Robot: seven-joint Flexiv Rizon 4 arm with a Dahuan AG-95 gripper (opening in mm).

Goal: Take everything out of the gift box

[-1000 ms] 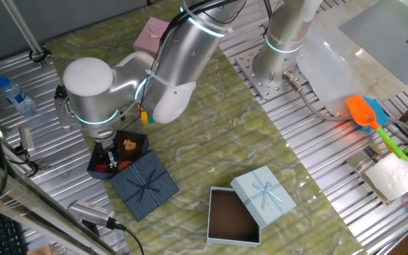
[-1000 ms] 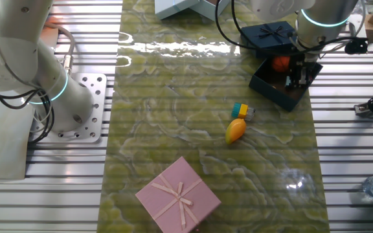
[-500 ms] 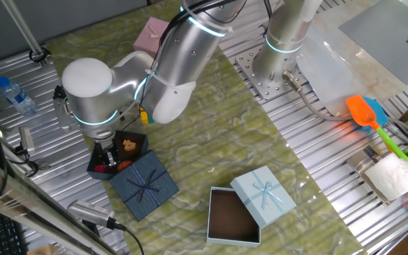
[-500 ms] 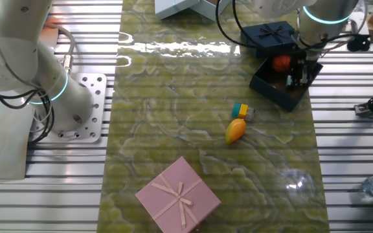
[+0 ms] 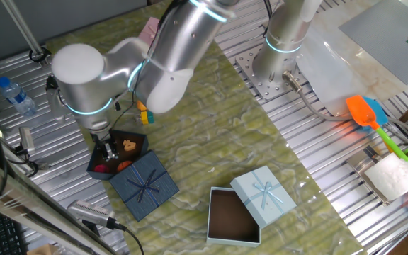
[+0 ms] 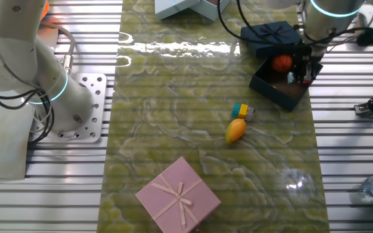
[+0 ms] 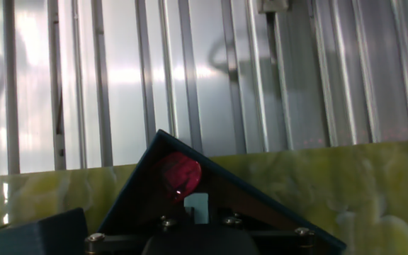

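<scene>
The gift box (image 5: 117, 151) sits open at the table (image 5: 211, 152) edge, its ribboned lid (image 5: 144, 185) lying against its near side. The gripper (image 5: 109, 150) hangs over the box interior; whether its fingers are apart or closed on anything cannot be told from any view. Inside the box, an orange toy (image 6: 282, 63), a brown piece (image 5: 128, 146) and a red toy (image 7: 178, 172) in one corner remain. A yellow toy (image 6: 235, 130) and a small teal-and-yellow piece (image 6: 240, 110) already lie on the table, well apart from the box. Judgement: the red toy sits tight against the walls, so the fingers should be set parallel to the nearer wall, lowered clear of the rim, and lifted straight up before traversing.
</scene>
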